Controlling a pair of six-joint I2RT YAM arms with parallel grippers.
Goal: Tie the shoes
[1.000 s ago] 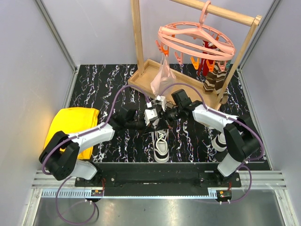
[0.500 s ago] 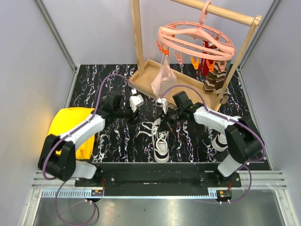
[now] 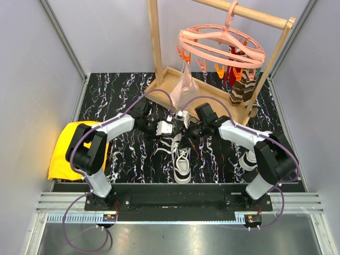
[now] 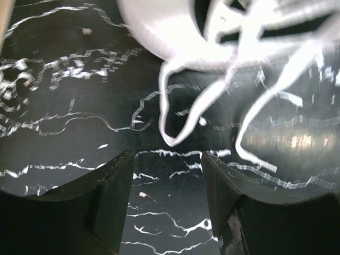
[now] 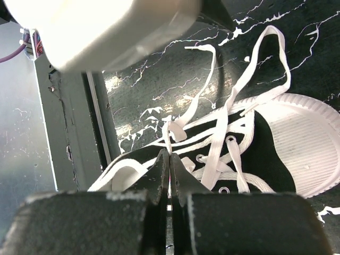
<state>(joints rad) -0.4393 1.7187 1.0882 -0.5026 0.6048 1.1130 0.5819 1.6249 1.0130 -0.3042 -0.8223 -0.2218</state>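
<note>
Left wrist: records the left claw (image 4: 168, 159) spread wide, nothing between its dark fingers (image 4: 114, 196). Just ahead of the tips, finds loose white laces (image 4: 170, 141) looping over the black marbled table (image 4: 64, 133), apart from both fingers. Farther ahead, notes a white rounded edge of the shoe (image 4: 164, 32), too blurred to tell which end.

Right wrist: records the right claw (image 5: 169, 155) pressed shut on a lace strand (image 5: 171, 133) that rises from between the tips. Directly beyond, notes the same shoe's black tongue and eyelets, with the ribbed white toe cap off to the claw's right and undone laces trailing ahead. Higher and to the claw's left, finds a blurred white housing (image 5: 101, 26); cannot identify it from this view.

Top external: supplies the layout neither wrist gives.
- Places both claws close together over the shoe's laced toe end, with its heel on their near side, toward the arm bases.
- Places a second shoe (image 3: 247, 159) well to the right of the right claw, partly hidden by that arm.
- Places a yellow cloth (image 3: 66, 151) well to the left of the left claw.
- Beyond both claws, lists a wooden rack (image 3: 155, 53), a clear bag (image 3: 184, 87), a pink peg hanger (image 3: 220, 48) and striped socks (image 3: 241, 91).
</note>
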